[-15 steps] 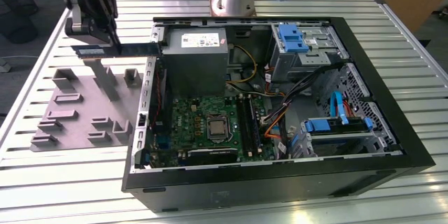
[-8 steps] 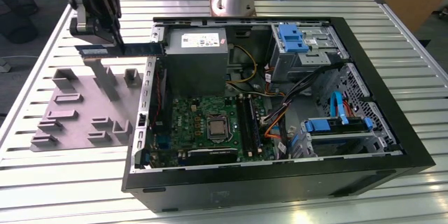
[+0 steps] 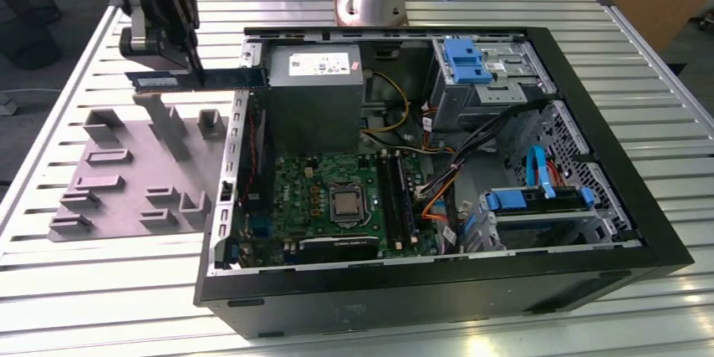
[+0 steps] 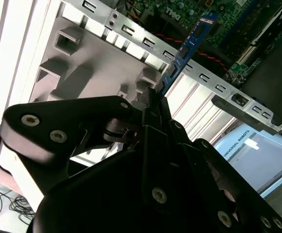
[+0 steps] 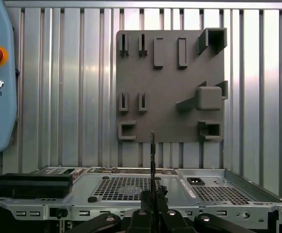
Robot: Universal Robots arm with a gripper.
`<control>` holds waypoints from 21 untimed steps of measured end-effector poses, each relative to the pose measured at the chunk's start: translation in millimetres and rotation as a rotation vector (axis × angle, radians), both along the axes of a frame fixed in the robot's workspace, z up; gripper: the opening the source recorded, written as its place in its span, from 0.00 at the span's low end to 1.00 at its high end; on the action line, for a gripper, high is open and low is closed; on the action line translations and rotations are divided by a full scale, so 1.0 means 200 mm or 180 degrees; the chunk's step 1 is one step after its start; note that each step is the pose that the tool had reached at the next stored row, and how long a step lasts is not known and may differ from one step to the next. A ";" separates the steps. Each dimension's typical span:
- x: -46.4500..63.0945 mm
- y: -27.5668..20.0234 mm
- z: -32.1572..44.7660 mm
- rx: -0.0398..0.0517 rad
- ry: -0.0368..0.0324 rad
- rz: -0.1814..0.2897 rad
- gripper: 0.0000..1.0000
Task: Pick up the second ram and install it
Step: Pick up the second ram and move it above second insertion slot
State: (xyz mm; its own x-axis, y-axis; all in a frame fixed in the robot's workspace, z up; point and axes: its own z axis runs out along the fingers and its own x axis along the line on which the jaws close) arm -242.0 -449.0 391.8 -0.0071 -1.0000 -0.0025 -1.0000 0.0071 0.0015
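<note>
Second ram (image 3: 217,79): held in the air with its long edge level, above the strip of counter (image 3: 67,290) between the grey fixture (image 3: 123,173) and the open computer case (image 3: 446,290). One end reaches over the case wall, near the power supply (image 3: 316,81). It is seated in no slot.

Tool (image 3: 179,64): pressed together on the stick, pinching its flat faces. In the second wrist view the stick (image 4: 189,43) is seen jutting well out beyond the tool (image 4: 156,99), but the grip is judged to be near the middle, with a free end on each side. In the first wrist view it (image 5: 152,150) is seen edge-on as a thin upright line rising from the tool (image 5: 153,201), apparently square to it.

Surroundings: the fixture's pockets nearest the tool are seen bare. The motherboard (image 3: 323,198) lies flat in the case, with the long black memory slots (image 3: 393,190) well apart from the stick. A bundle of orange and black cables (image 3: 441,194) lies just beside those slots. Whether a slot is already filled cannot be told.

Risks, as judged:
- A free end could be swung or tilted in the pinch by any knock, since the hold is only near the middle
- The case wall or power supply could be clipped if the stick is carried across too low
- The cables beside the slots could be snagged or trapped under the stick
- A small skew along the slot could leave one end unseated, or the board stressed if it is pressed regardless
</note>
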 end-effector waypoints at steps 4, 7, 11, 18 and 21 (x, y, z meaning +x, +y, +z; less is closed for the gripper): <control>0.01 0.000 0.000 0.0000 0.0000 0.0000 0.14; 0.02 0.000 0.000 0.0000 0.0000 0.0000 0.14; 0.03 0.000 0.000 0.0000 0.0000 0.0000 0.14; 0.06 0.000 0.000 0.0000 0.0000 0.0000 0.14; 0.06 0.000 0.000 0.0000 0.0000 0.0000 0.14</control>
